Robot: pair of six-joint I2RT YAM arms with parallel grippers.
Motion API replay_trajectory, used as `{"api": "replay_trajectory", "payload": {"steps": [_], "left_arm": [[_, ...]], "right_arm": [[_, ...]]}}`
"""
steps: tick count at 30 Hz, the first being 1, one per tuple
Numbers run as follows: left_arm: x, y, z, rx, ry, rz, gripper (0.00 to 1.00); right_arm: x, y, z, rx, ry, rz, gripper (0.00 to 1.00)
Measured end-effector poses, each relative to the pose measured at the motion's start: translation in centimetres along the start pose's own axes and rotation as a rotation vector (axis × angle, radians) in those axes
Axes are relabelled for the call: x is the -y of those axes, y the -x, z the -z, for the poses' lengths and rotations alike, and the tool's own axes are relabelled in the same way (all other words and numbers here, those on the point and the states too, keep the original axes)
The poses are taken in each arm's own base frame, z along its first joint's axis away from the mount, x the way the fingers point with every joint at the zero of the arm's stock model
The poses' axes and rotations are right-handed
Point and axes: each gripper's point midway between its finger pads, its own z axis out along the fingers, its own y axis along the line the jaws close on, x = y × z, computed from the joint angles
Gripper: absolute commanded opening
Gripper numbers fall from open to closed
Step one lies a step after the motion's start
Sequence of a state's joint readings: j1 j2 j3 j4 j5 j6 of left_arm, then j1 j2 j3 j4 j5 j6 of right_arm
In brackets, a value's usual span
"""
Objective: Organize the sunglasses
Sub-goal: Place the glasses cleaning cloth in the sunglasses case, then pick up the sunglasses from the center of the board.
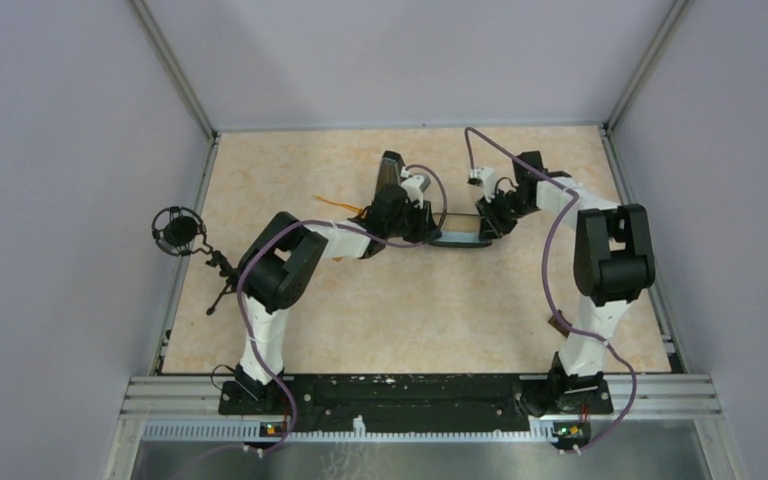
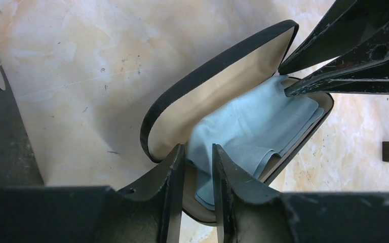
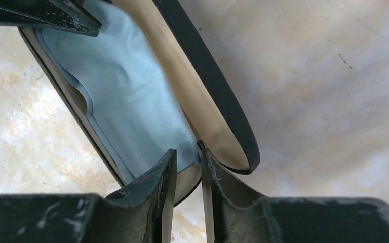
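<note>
Nearest the arm bases, the desk [image 1: 410, 310] runs up to the case [image 1: 460, 238], which sits open about the middle. Both arms reach in to it, one at each end.

The left hand [image 2: 197, 150] is at the case's left end, fingers close together with only a slim gap. The cloth [image 2: 253, 121] shows through that gap, but I cannot tell whether it is pinched. The right hand [image 3: 187, 149] is at the case's right end, fingers likewise nearly together, one touching the lid's edge. I cannot tell whether it grips the rim.

Inside the case the cloth lies rumpled over the floor, with a fold raised along one side. The sunglasses [image 1: 338, 204] are not in the case. A dark zippered bag lies on the desk just beyond it and to its left, partly hidden by the left arm.

The step in hand looks like settling the cloth. To do it well, I would:
- press the cloth flat and low so the hollow is free;
- steady the case with one hand by its end, not its lid, so it neither shuts nor slides;
- lift the other hand straight up before going for the sunglasses, so no cloth comes out with it.
</note>
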State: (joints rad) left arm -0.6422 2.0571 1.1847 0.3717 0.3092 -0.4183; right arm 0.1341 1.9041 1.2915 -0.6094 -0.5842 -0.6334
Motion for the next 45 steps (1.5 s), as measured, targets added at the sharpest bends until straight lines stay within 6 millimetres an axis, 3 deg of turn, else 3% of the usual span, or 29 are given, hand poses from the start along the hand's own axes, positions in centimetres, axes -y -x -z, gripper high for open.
{"api": "replay_trajectory", "payload": {"steps": [5,9,14,18,21,25,31,36,41,45], "left_arm": [[0.5,0.9,0.7,0.009,0.001,-0.003,0.47],[1.7,3.4,2.4,0.057,0.012,-0.026,0.57],[2.4,7.1,6.1,0.128,0.094,-0.084,0.65],[0.8,8.5,9.3,0.146,0.259,-0.119,0.69],[-1.6,7.8,11.5,0.109,0.418,-0.132,0.70],[-5.1,4.9,13.9,-0.034,0.596,-0.141,0.67],[-9.7,2.8,16.7,-0.198,0.724,-0.102,0.64],[-12.6,3.3,17.2,-0.275,0.746,-0.079,0.55],[-13.2,4.3,15.9,-0.323,0.710,-0.094,0.49],[-13.3,3.4,16.0,-0.378,0.683,-0.104,0.48]], "right_arm": [[-0.3,1.2,1.2,0.030,-0.020,-0.002,0.28],[-0.5,3.1,3.0,0.078,-0.048,0.016,0.32],[-1.6,5.4,5.9,0.154,-0.083,0.044,0.42],[-3.9,6.2,8.5,0.227,-0.092,0.067,0.50],[-6.3,6.4,10.3,0.276,-0.072,0.074,0.52],[-9.5,6.1,11.9,0.325,-0.016,0.064,0.52],[-13.3,3.4,12.4,0.359,0.033,0.038,0.54],[-14.0,2.7,12.4,0.378,0.033,0.044,0.53],[-14.1,2.8,12.3,0.383,0.049,0.047,0.53],[-14.0,2.7,12.0,0.376,0.055,0.043,0.53]]}}
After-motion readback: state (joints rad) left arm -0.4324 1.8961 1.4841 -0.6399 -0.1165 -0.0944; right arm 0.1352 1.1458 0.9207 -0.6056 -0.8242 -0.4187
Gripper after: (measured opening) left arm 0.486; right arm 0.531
